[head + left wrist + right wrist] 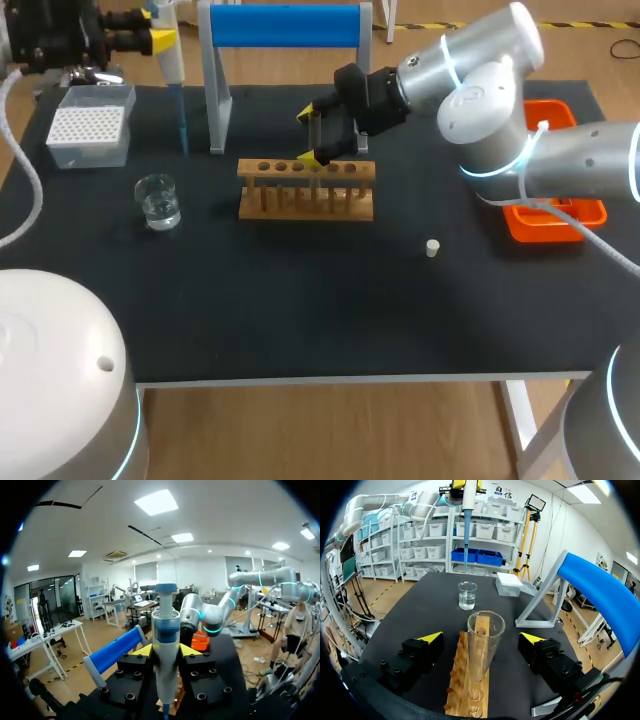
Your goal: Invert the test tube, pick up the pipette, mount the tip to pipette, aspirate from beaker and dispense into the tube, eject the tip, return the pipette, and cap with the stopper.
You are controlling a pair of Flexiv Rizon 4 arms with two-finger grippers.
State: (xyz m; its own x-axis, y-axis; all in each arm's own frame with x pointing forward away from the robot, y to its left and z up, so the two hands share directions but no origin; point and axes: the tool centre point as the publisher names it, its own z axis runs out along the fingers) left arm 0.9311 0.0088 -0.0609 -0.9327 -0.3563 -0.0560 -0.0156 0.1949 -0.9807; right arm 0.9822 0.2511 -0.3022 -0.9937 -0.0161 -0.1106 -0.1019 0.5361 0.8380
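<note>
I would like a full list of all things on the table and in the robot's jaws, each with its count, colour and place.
table: one, black, under everything.
tip box: one, white, far left.
beaker: one, clear, holding liquid, in front of the tip box.
stand: one, grey with a blue bar, behind the rack.
rack: one, wooden, mid table.
tube: one, clear, upright in the rack.
stopper: one, pale, alone, right of the rack.
tray: one, orange, right edge.
pipette: one, white and blue, with a blue tip, held above the far left.
left jaws: yellow-tipped, shut on the pipette.
right jaws: yellow-tipped, open around the tube, not touching it.
</note>
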